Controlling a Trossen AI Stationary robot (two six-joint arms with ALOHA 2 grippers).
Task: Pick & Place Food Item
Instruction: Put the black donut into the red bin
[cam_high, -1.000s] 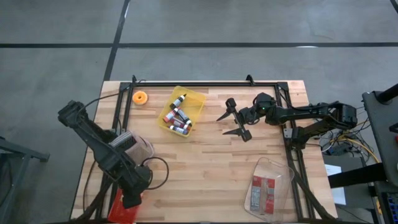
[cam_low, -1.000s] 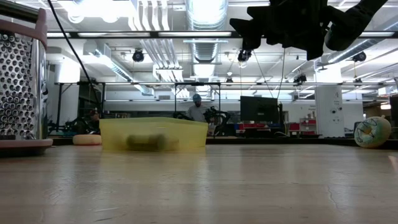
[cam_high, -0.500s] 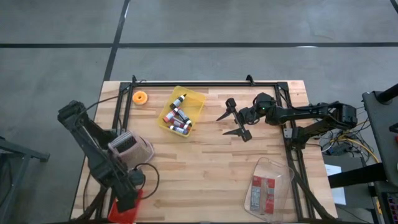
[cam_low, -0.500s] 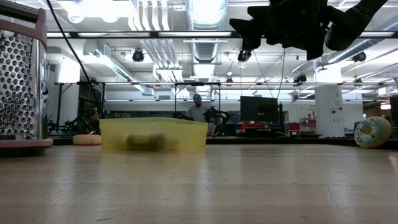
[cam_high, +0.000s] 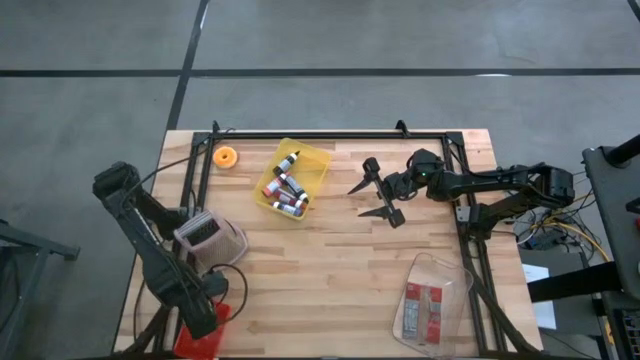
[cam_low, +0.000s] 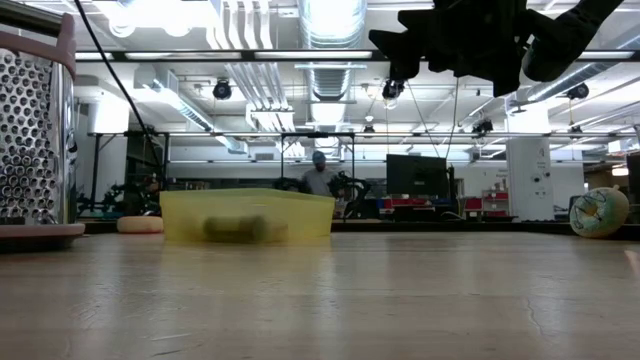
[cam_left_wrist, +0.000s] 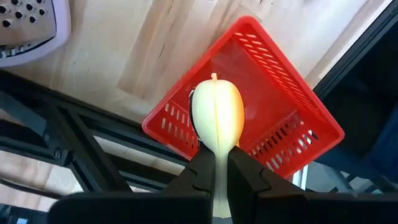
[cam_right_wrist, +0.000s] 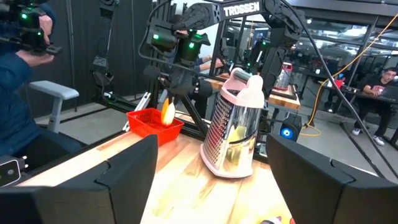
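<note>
My left gripper (cam_left_wrist: 216, 177) is shut on a pale yellow food piece (cam_left_wrist: 216, 115), held above a red mesh basket (cam_left_wrist: 283, 93) at the table's near left corner (cam_high: 205, 335). The right wrist view shows the piece (cam_right_wrist: 168, 112) over the basket (cam_right_wrist: 153, 122). My right gripper (cam_high: 372, 195) is open and empty, raised above the table's far middle. My left gripper pinches the food piece's narrow near end (cam_left_wrist: 216, 163) between its two fingers, pointing down at the basket. The piece sticks out past the fingertips, its wide end toward the basket, lifted clear of it.
A pink-framed metal grater (cam_high: 207, 235) stands just beside the basket. A yellow tray of small bottles (cam_high: 292, 182) and an orange ring (cam_high: 226, 157) lie at the far left. A clear container (cam_high: 432, 298) sits near right. Black frame rails border the table.
My left gripper has moved toward the table's near left corner with the food piece and now hangs over the red basket. My right arm has kept still.
</note>
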